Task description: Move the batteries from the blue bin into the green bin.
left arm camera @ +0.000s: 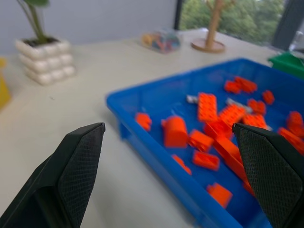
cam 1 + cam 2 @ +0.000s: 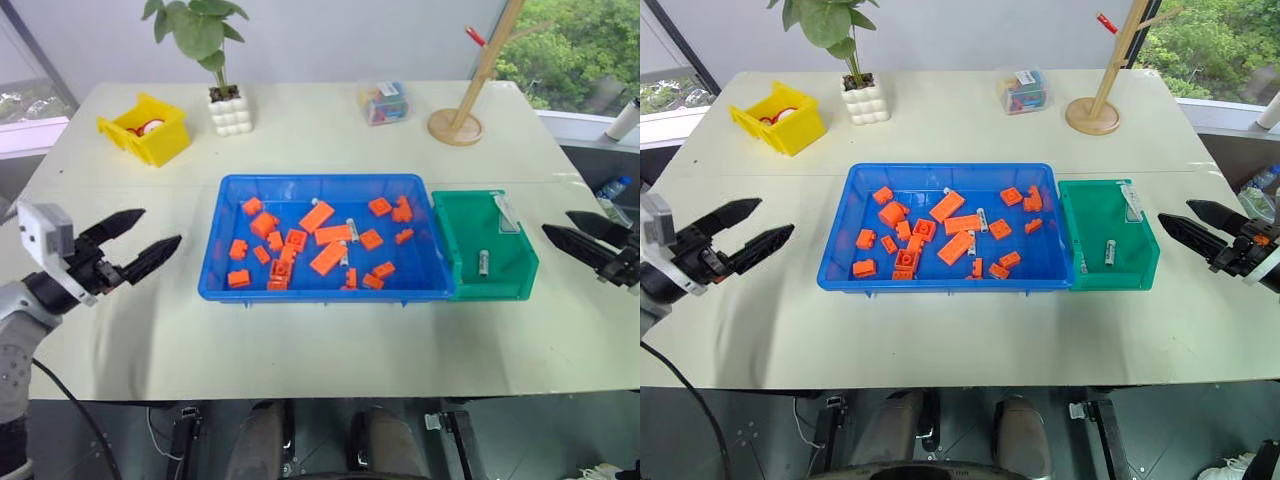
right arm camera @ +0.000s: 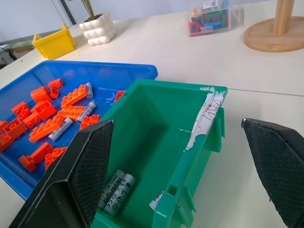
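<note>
Right wrist view: fingers (image 3: 85, 166) spread, empty

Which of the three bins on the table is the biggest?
The blue bin in the middle, much wider than the green bin touching it and the yellow bin far off.

Pale table (image 2: 300, 140), grey wall (image 2: 330, 40) behind, windows (image 2: 575, 50) showing green trees, daylight, dark floor (image 2: 120, 440) below.

Batteries (image 3: 61, 129) in the blue bin (image 3: 28, 83) half-buried among orange bricks (image 3: 45, 127).
</note>
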Action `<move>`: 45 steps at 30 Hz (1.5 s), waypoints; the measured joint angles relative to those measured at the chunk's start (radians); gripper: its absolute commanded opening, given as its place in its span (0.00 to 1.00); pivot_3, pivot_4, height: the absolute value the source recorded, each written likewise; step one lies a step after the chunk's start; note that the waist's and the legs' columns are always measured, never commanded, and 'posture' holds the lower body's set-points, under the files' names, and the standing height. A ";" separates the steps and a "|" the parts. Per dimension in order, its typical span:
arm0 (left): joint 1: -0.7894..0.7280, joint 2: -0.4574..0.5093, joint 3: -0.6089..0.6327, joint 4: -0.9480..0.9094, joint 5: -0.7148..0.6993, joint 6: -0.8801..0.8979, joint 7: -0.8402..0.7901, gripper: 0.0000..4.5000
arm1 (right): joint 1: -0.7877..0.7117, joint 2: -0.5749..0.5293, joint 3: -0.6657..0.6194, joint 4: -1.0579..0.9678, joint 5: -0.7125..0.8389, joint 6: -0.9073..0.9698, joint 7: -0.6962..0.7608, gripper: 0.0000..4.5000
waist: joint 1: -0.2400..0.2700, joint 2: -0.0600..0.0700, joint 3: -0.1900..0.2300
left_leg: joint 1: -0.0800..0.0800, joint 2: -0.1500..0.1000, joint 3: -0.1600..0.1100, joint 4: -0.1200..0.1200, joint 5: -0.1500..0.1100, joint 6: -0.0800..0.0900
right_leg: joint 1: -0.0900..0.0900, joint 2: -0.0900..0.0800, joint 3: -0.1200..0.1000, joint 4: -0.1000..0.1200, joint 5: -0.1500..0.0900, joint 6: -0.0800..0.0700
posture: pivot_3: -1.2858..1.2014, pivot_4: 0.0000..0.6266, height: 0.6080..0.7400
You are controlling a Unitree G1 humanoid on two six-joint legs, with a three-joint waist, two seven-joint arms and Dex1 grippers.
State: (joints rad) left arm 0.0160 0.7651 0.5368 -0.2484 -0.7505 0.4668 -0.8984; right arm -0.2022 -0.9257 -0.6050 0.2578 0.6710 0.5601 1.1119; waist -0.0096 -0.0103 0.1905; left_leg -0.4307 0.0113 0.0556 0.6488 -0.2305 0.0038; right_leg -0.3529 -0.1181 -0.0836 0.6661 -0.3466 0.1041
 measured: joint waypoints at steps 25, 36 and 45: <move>-0.046 0.018 -0.007 -0.008 -0.010 0.042 -0.014 1.00 | -0.006 0.028 0.001 0.001 0.000 -0.018 -0.037 0.98 | 0.001 0.000 0.000 | 0.001 0.000 0.000 0.000 0.000 0.000 | 0.001 0.000 0.000 0.000 0.000 0.000 | 0.52 0.24 1.00; -0.055 0.019 -0.008 -0.008 -0.010 0.053 -0.018 1.00 | -0.022 0.028 0.007 0.001 0.000 -0.025 -0.047 0.98 | 0.001 0.000 0.000 | 0.001 0.000 0.000 0.000 0.000 0.000 | 0.001 0.000 0.000 0.000 0.000 0.000 | 0.52 0.24 1.00; -0.184 0.013 -0.009 0.057 0.012 0.027 0.058 1.00 | -0.172 0.045 0.051 -0.044 0.013 -0.018 -0.100 0.98 | 0.000 0.000 0.000 | 0.001 0.000 0.000 0.000 0.000 0.000 | 0.000 0.000 0.000 0.000 0.000 0.000 | 0.52 0.24 1.00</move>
State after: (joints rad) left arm -0.1684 0.7782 0.5276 -0.1912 -0.7389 0.4940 -0.8403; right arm -0.3744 -0.8803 -0.5541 0.2137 0.6841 0.5423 1.0120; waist -0.0101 -0.0103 0.1905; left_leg -0.4298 0.0113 0.0559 0.6488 -0.2307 0.0040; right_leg -0.3525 -0.1180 -0.0834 0.6664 -0.3466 0.1041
